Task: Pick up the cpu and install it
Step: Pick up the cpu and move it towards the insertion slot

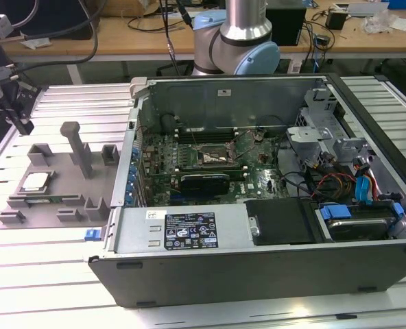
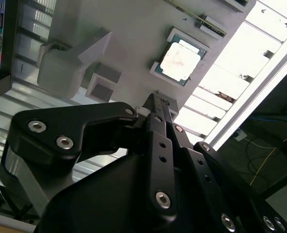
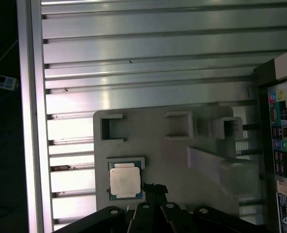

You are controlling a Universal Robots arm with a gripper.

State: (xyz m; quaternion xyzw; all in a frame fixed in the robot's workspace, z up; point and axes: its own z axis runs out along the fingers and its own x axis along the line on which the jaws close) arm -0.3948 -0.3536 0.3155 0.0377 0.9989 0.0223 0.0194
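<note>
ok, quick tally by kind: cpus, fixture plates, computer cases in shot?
cpu: 1
grey fixture plate: 1
computer case: 1
Total: 3

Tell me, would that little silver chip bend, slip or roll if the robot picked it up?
Probably stiff: the cpu looks like a flat, metal-topped square. Its shiny top may be slippery. Lying flat in a recess of the grey holder, it seems unlikely to roll or tip.
</note>
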